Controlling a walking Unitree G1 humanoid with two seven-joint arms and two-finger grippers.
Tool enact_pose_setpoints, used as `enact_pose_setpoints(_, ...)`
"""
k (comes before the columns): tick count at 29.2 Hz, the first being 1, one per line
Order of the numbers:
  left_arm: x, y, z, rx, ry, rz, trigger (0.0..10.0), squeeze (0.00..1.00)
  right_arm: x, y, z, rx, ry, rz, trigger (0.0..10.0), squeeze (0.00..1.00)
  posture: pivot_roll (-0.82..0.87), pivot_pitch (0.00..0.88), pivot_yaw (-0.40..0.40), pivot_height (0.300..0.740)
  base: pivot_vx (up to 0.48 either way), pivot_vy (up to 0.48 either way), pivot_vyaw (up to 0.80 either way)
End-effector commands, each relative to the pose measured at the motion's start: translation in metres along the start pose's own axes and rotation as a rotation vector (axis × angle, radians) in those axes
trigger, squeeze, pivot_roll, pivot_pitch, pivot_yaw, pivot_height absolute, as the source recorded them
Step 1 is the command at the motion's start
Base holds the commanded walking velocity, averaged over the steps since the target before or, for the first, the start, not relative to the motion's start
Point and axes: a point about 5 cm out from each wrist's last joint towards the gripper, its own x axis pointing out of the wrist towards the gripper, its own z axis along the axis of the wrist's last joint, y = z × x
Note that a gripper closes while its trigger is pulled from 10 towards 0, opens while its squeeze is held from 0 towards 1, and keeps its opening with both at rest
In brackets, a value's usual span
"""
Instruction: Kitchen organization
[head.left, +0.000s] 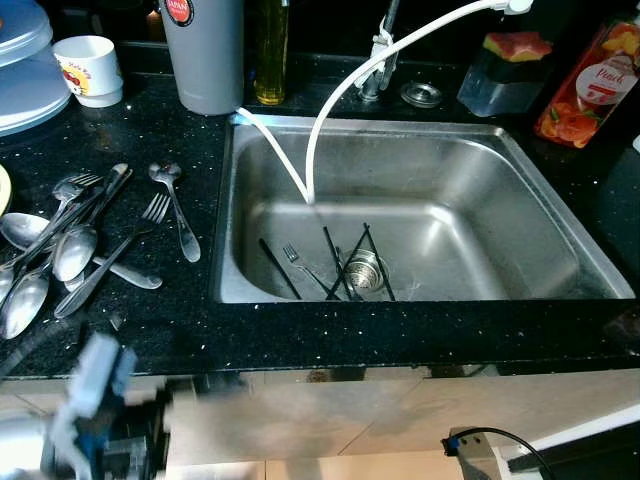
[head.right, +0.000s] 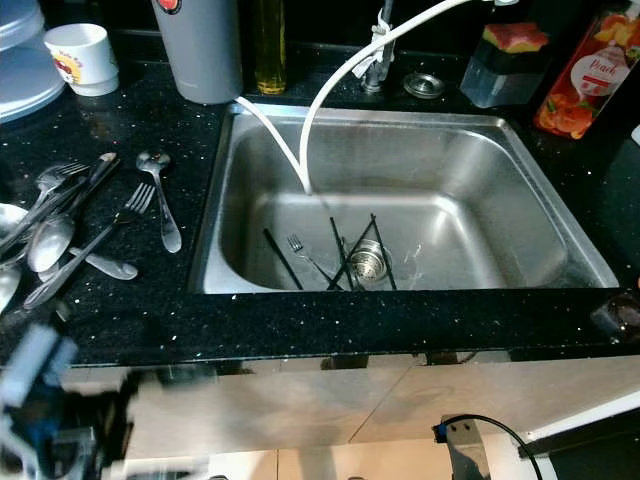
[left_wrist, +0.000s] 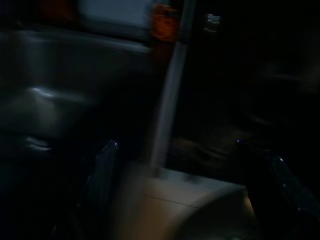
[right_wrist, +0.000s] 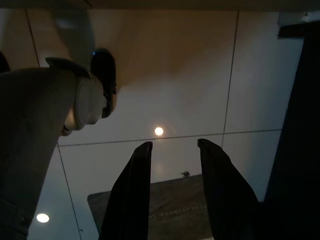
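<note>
Steel sink (head.left: 520, 190) set in black counter (head.left: 300, 335). In basin near drain (head.left: 364, 268): fork (head.left: 300, 262) w/ black chopsticks (head.left: 335, 262); white hose (head.left: 330, 110) hangs in. Spoons & forks (head.left: 75, 235) heaped on counter, left of sink. Left gripper (left_wrist: 185, 190): blurred, dark, fingers apart, empty. Right gripper (right_wrist: 175, 192): narrow gap, empty, hangs over tiled floor (right_wrist: 190, 90).

Black speckled countertop (head.left: 150, 330) with inset steel sink (head.left: 560, 215)

Spoons and forks (head.left: 70, 245) are piled at its left; a grey canister (head.left: 205, 55) and juice bottle (head.left: 590, 85) are stood behind.
</note>
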Motion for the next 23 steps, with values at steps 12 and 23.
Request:
enact_pose_setpoints(12,0.033,0.076,0.061,0.267,-0.052,0.493,10.0,0.0,0.0,0.004,-0.007,0.009,0.024,0.01,10.0,0.0,0.13,0.101,-0.074,0.74,0.0,0.0,0.0)
enact_pose_setpoints(23,0.021,0.13,0.079,0.38,0.134,1.04,10.0,0.0,0.001,0.008,-0.011,0.023,0.029,0.021,10.0,0.0,0.13,0.102,-0.066,0.74,0.0,0.0,0.0)
